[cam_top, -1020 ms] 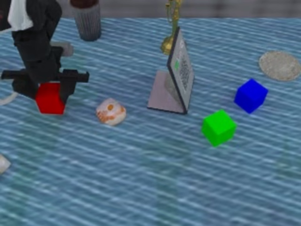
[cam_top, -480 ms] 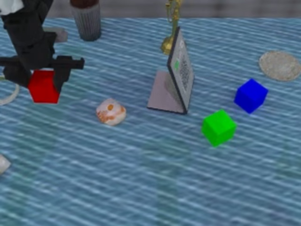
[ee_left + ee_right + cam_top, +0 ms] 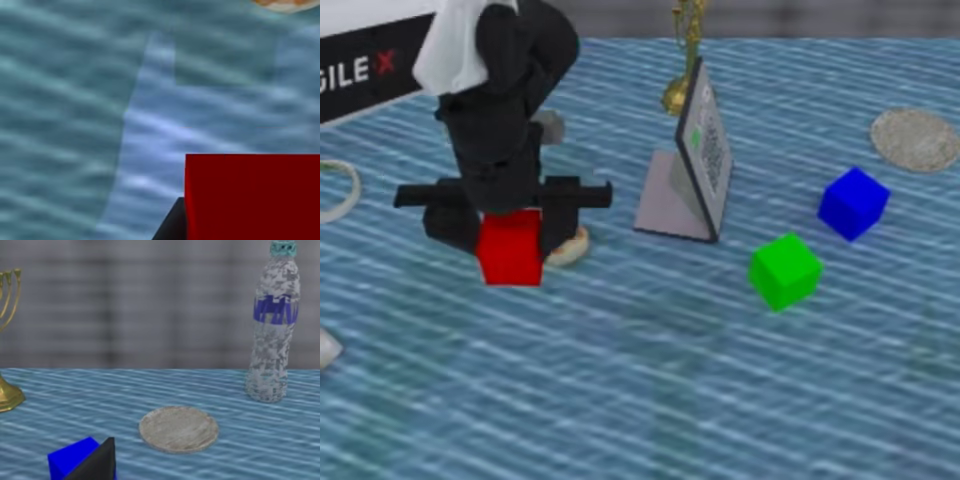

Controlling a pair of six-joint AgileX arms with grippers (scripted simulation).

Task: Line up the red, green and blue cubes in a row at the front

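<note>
The left gripper (image 3: pixel 510 215) held the red cube (image 3: pixel 510 247) clamped between its fingers, above the table near the blotched lump (image 3: pixel 570 245). Carrying it forward, it should clear that lump and set down level.

Left arm (image 3: pixel 495 120): black housings, white upper link, "GILE X" lettering seen on black panel; black flat-barred left gripper (image 3: pixel 505 215).
</note>
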